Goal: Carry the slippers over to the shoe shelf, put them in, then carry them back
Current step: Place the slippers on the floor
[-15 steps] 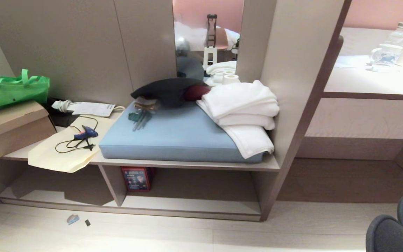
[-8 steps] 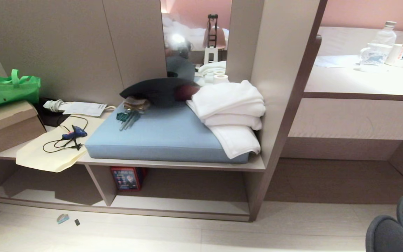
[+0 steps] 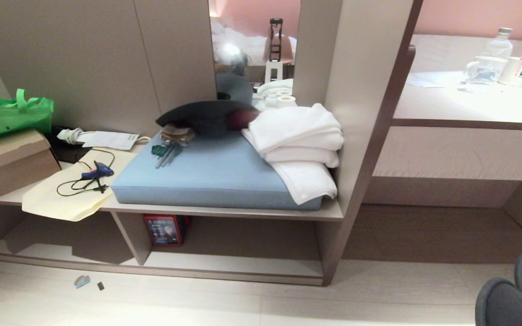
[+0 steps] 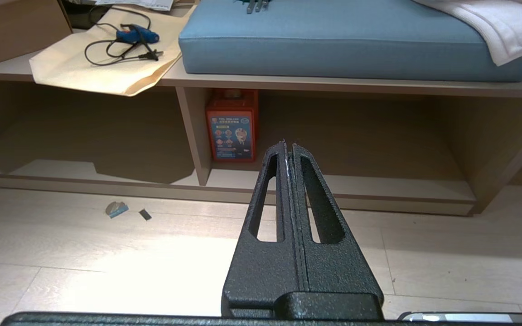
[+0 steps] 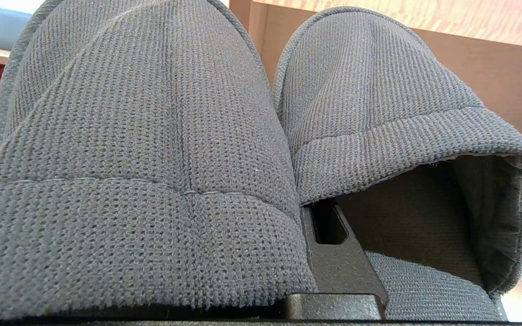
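The slippers, dark charcoal knit, hang at the lower right edge of the head view, above the pale floor. They fill the right wrist view, side by side with toes pointing away. My right gripper is shut on their adjoining inner walls; one black finger shows inside the open mouth of one slipper, and the fingertips are hidden. The shoe shelf is the low wide cubby under the bench, ahead and to the left. My left gripper is shut and empty, held low, pointing at the shoe shelf.
A red box stands in the cubby beside its vertical divider. The bench above carries a blue cushion, white towels and a cream bag with a glue gun. Small scraps lie on the floor. A desk recess opens at right.
The whole head view has shifted a little to the left since a second ago, so the camera moved. The slippers stay in the same corner, still gripped. The last half second shows almost no shift.
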